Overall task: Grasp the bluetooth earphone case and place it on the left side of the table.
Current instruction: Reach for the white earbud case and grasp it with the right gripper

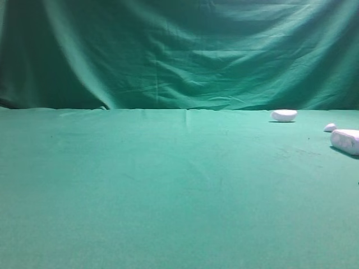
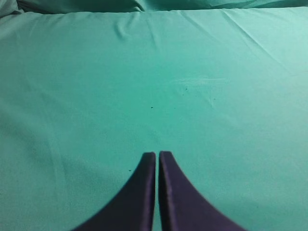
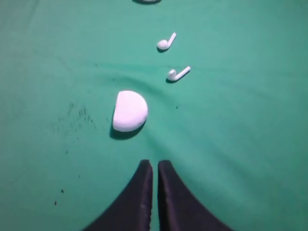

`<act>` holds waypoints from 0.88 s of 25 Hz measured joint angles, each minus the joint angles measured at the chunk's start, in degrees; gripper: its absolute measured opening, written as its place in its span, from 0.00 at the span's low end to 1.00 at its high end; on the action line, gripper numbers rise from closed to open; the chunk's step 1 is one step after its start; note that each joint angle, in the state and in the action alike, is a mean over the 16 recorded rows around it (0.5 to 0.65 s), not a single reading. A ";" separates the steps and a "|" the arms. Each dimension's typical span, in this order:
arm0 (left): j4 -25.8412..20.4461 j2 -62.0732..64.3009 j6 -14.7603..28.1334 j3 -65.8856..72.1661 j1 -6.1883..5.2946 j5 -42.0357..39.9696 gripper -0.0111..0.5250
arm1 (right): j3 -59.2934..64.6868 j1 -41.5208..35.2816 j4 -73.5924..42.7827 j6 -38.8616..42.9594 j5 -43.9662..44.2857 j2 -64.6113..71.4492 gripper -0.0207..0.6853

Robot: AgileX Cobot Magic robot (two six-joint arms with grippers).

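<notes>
The bluetooth earphone case (image 1: 346,141) is a white rounded oblong lying on the green table (image 1: 168,185) at the far right edge of the exterior view. In the right wrist view it (image 3: 130,111) lies just ahead and slightly left of my right gripper (image 3: 155,166), apart from it. The right gripper is shut and empty. My left gripper (image 2: 157,156) is shut and empty over bare green cloth (image 2: 154,72); no white object shows in its view. Neither gripper shows in the exterior view.
A smaller white half-oval piece (image 1: 284,115) lies farther back on the right, with a tiny white bit (image 1: 330,128) between it and the case. Two white earbuds (image 3: 166,43) (image 3: 178,73) lie beyond the case. A draped green curtain (image 1: 179,50) hangs behind.
</notes>
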 joint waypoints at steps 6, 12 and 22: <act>0.00 0.00 0.00 0.00 0.00 0.00 0.02 | -6.22 3.97 -2.20 1.07 -0.52 15.64 0.19; 0.00 0.00 0.00 0.00 0.00 0.00 0.02 | -11.40 6.19 -4.18 5.23 -3.82 29.45 0.49; 0.00 0.00 0.00 0.00 0.00 0.00 0.02 | -18.07 6.29 -8.00 12.71 -6.85 45.65 0.83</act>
